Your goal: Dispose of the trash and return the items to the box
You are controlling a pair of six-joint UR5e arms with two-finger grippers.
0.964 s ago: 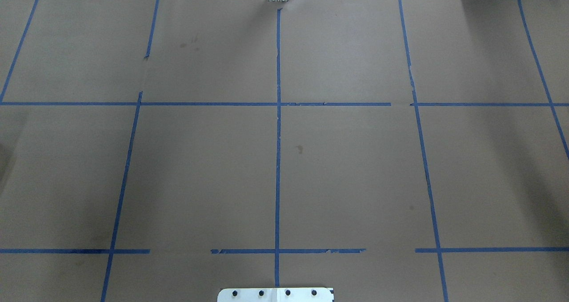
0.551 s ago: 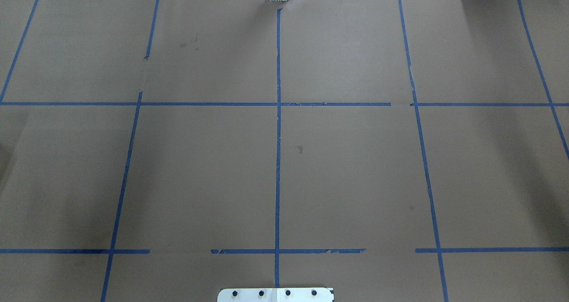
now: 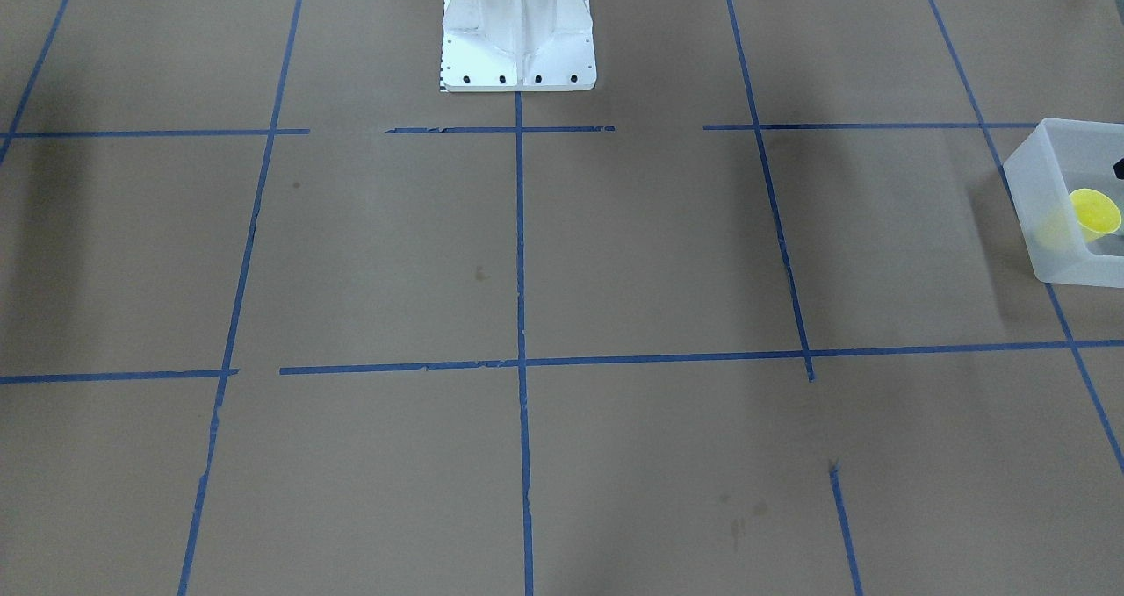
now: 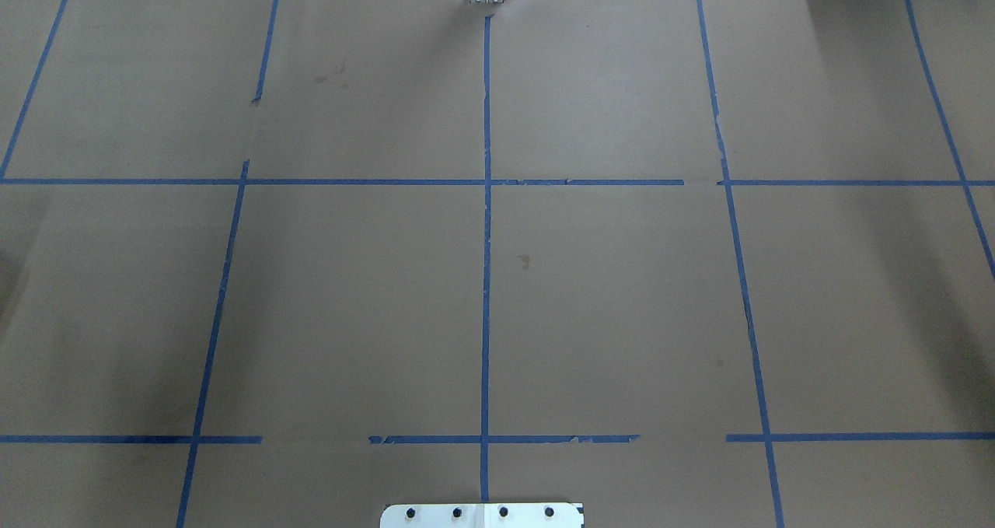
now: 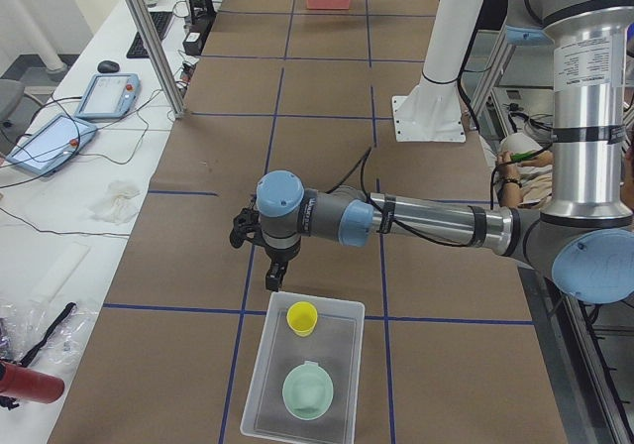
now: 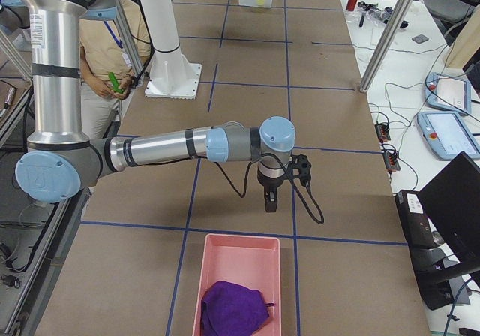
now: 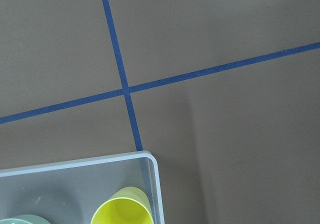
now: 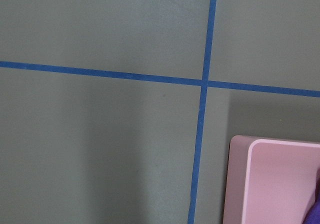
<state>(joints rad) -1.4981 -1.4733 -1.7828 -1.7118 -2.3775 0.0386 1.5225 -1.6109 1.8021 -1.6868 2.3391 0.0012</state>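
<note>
The yellow cup [image 5: 302,317] stood mouth up inside the box [image 5: 339,343], close to the short wall that faced the table's middle, and the mint-green bowl [image 5: 307,389] sat open side up in the box's other half, apart from the cup. The box rested at the end of the table [image 4: 622,279] on the robot's left, beside a crossing of blue tape lines [image 7: 126,90]. The left gripper [image 5: 272,283] hung pointing down over the paper just outside that short wall, touching nothing; whether its fingers were apart or together could not be told from the side view. At the opposite end a pink bin [image 6: 196,291] held a crumpled purple cloth [image 6: 232,313], and the right gripper [image 6: 270,205] hung just short of it, its spread likewise impossible to judge.
</note>
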